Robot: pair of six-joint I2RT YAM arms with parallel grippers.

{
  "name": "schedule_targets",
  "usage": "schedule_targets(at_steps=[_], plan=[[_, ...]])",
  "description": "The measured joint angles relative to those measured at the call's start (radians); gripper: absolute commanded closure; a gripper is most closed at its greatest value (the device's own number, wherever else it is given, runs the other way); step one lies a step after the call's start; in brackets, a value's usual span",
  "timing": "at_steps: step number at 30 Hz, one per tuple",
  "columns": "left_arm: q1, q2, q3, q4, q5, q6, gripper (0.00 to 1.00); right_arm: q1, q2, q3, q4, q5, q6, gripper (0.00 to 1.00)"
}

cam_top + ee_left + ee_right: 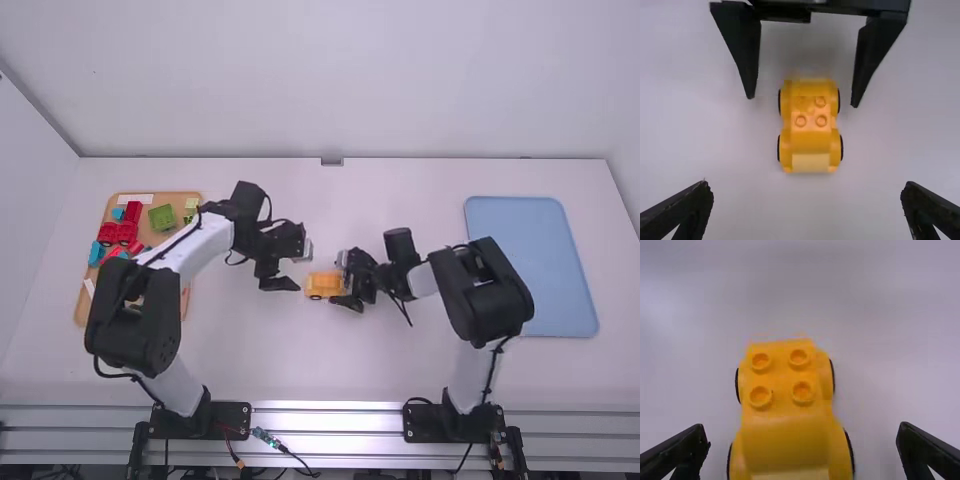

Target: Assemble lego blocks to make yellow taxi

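The white table (250,350) carries a tan tray (178,200), yellow car (322,285) and blue tray (550,260).

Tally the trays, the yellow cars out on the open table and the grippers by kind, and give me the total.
Trays: 2 (tan tray, blue tray)
Yellow cars: 1 (yellow car)
Grippers: 2 (left gripper, right gripper)
Total: 5

A tan tray (172,198) holds red blocks (127,232) and a green block (162,218), across from a blue tray (530,265).
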Motion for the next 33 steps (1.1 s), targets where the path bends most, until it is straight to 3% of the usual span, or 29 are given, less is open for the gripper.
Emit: schedule_targets(at_steps=[4,7,14,19,22,27,33], plan=[[0.047,0.000,0.000,0.000,0.014,0.000,0.01,0.040,0.043,0.028,0.000,-0.004,0.001,0.00],[0.129,0.000,0.000,0.000,0.075,0.000,0.01,0.063,0.056,0.035,-0.004,0.010,0.002,0.34],[0.231,0.000,0.000,0.000,0.165,0.000,0.01,0.065,0.056,0.039,0.001,0.021,0.003,0.57],[0.234,0.000,-0.007,0.041,0.194,0.000,0.01,0.057,0.049,0.049,-0.021,0.067,0.040,0.63],[0.227,0.000,-0.040,0.113,0.202,-0.010,0.01,0.041,-0.003,0.055,-0.122,0.139,0.054,0.64],[0.207,0.000,-0.123,0.318,0.203,-0.093,0.01,-0.015,-0.164,0.053,-0.333,0.394,0.069,0.68],[0.205,0.000,-0.237,0.618,0.205,-0.248,0.01,-0.133,-0.354,0.053,-0.402,0.740,0.135,0.75]])
